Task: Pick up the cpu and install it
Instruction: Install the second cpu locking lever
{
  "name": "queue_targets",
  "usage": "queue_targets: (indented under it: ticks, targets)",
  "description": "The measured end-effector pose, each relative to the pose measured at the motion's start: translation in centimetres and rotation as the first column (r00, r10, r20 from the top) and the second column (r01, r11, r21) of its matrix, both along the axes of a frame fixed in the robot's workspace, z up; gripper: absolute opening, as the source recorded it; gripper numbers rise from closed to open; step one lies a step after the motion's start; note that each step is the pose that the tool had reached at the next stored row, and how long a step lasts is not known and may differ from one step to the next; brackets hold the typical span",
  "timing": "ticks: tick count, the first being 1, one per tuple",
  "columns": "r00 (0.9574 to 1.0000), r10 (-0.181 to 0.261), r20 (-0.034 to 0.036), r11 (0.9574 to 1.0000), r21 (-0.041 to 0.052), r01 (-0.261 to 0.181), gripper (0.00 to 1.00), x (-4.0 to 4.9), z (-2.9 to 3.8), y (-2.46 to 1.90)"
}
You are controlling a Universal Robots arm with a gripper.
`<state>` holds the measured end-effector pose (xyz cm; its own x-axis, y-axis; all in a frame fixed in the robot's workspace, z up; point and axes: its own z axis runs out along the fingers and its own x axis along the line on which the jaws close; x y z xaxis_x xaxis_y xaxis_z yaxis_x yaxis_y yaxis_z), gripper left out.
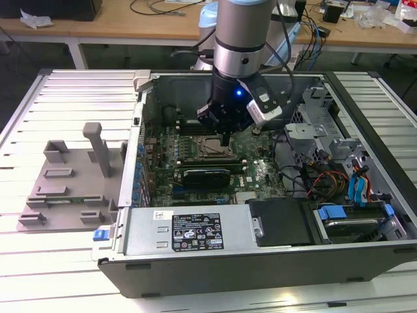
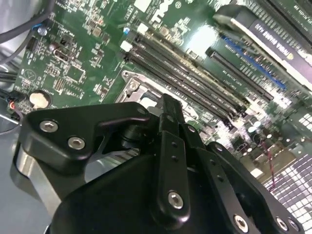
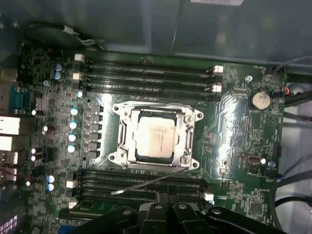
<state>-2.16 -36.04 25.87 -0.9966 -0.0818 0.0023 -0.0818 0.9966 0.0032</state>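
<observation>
The cpu (image 3: 155, 136), a silver-grey square chip, lies flat inside the metal socket frame (image 3: 122, 141) on the green motherboard (image 3: 239, 146). A thin latch lever (image 3: 141, 185) sticks out beside the frame, on the gripper's side. In the exterior view my gripper (image 1: 225, 139) hangs inside the open computer case, right above the socket (image 1: 210, 149). Its black fingers (image 2: 168, 109) look pressed together with nothing between them. In the first wrist view the gripper (image 3: 168, 199) sits just off the socket's edge, over the memory slots.
Memory slots (image 3: 146, 73) run along both sides of the socket. A long black card (image 1: 207, 175) lies near it. Cables and drive bays (image 1: 339, 182) crowd the exterior view's right. A grey fixture (image 1: 65, 182) rests on the slatted table at the left.
</observation>
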Motion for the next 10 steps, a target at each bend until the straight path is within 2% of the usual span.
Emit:
queue_targets:
  ticks: [2,5,7,8,10]
  targets:
    - [1.0000,0.000,0.0000,0.9988,0.0494,0.000,0.11,-0.12,-0.06,-0.55]
    - [1.0000,0.000,0.0001,0.9951,0.0984,0.000,0.11,-0.21,-0.09,-0.87]
    - [1.0000,0.000,0.0001,0.9928,0.1194,0.000,0.11,-0.35,-0.12,-1.30]
    - [1.0000,0.000,0.0000,0.9923,0.1237,0.000,0.11,-0.53,-0.14,-1.97]
    - [1.0000,0.000,0.0001,0.9923,0.1237,0.000,0.11,-0.98,-0.20,-2.57]
